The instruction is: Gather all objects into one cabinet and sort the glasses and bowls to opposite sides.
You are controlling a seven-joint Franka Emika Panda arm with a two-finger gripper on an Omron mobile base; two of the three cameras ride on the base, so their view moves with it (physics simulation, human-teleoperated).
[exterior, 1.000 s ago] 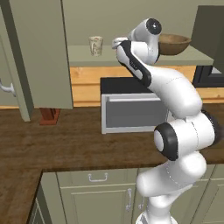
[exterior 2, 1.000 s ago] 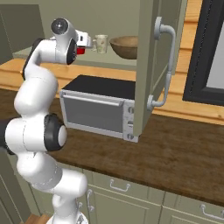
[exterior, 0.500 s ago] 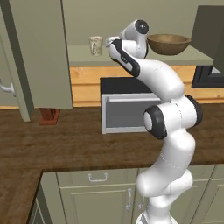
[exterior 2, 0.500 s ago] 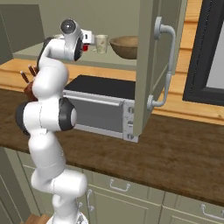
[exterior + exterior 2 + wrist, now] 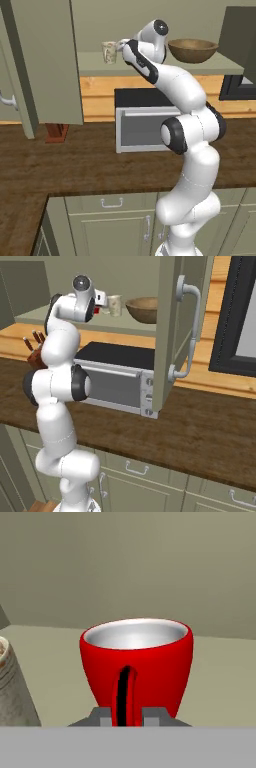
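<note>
My gripper point(image 5: 125, 716) is shut on the handle of the small red cup point(image 5: 136, 662), which stands upright right in front of the hand. The hand reaches onto the shelf point(image 5: 150, 67) of the open sage-green cabinet point(image 5: 170, 331). A cream patterned mug point(image 5: 109, 52) stands just beside the gripper point(image 5: 121, 46), and its side shows at the left edge of the hand view point(image 5: 12, 687). Farther right on the same shelf sits the wide brown wooden bowl point(image 5: 192, 50). From the right base view the red cup point(image 5: 96, 310) peeks out between the hand and the mug point(image 5: 114, 305).
A microwave point(image 5: 145, 125) stands on the wooden counter below the shelf. The open cabinet door with its pale curved handle point(image 5: 187, 331) hangs at the right; another open door point(image 5: 45, 60) hangs at the left. A knife block point(image 5: 36, 353) sits left of the arm.
The arm has swung more upright and carried the hand with the red cup further onto the cabinet shelf, closer to the cream mug.
</note>
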